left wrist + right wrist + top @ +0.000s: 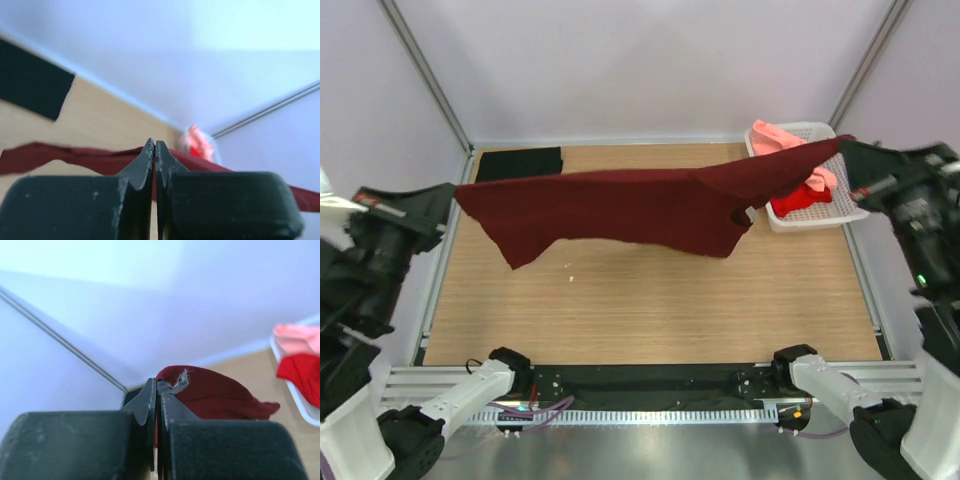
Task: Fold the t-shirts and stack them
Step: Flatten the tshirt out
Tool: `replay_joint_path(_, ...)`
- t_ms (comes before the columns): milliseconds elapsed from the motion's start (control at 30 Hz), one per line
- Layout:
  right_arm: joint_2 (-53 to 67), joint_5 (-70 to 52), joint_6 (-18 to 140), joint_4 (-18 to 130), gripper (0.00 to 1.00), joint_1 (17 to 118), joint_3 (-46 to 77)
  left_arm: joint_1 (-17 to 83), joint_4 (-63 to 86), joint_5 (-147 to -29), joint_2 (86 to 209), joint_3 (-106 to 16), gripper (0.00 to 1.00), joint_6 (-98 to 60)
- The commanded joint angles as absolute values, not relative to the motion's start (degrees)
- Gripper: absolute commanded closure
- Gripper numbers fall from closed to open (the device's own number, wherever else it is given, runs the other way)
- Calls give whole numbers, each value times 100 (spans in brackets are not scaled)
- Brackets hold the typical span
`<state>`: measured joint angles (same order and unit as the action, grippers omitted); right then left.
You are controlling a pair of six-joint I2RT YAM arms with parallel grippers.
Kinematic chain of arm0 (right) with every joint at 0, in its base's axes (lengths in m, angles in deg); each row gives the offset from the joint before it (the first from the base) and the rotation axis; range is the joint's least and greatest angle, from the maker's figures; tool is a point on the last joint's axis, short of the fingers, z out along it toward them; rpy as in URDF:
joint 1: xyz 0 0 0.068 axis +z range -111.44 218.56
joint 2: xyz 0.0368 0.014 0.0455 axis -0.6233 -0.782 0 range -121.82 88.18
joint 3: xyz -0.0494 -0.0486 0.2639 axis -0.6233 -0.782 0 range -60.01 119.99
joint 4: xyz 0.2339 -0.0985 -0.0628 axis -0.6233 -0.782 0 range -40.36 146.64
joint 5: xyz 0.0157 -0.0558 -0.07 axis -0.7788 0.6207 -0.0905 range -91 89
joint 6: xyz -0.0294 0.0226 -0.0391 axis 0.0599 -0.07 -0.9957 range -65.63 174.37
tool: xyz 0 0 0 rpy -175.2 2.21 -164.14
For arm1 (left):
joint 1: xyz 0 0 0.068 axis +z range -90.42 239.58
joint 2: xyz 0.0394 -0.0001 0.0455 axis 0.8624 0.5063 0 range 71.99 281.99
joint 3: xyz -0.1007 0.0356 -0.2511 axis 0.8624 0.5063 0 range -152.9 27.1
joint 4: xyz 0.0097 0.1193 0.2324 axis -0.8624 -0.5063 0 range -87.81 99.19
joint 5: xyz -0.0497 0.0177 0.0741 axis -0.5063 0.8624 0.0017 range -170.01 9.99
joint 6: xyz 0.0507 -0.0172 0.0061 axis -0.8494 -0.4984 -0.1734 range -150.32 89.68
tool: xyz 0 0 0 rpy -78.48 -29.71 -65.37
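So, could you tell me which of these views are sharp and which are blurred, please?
Top external: sharp and evenly lit, the maroon t-shirt crisp. Left wrist: the left gripper is in focus, the far t-shirts behind smeared. Right wrist: the right gripper is clear, the red t-shirt soft.

Three views.
Top looks down on the surface point(650, 310); wrist cameras peer closely past left claw point(155, 150) and right claw point(157, 390); all share the maroon t-shirt point(620, 205).

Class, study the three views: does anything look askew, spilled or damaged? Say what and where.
The maroon t-shirt, stretched in the air between the left gripper and right gripper, hangs lopsided, sagging lowest at its left end. The salmon pink t-shirt drapes over the far rim of the basket.
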<state>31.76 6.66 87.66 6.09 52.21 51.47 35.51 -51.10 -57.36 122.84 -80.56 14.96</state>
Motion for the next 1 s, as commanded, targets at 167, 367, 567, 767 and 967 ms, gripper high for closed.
replay_joint_path(167, 4247, 244, 9347, 2270, 99, 5200, 5705, 3559, -4830, -6426, 12411, -9849, 100, 1293)
replay_joint_path(367, 3871, 243, 9252, 2096, 99, 5077, 6812, 3567, -4873, -6552, 12578, -10368, 100, 1240)
replay_joint_path(567, 3291, 304, 8856, 1911, 99, 5077, 7131, 3559, -5101, -5938, 12753, -10097, 100, 792)
replay_joint_path(767, 2755, 332, 8039, 2533, 99, 5077, 5262, 3559, -5128, -4733, 13183, -8964, 100, 248)
replay_joint_path(967, 2008, -442, 7757, 4212, 99, 5069, 3486, 3620, -4040, -3669, 13597, -7146, 100, -122)
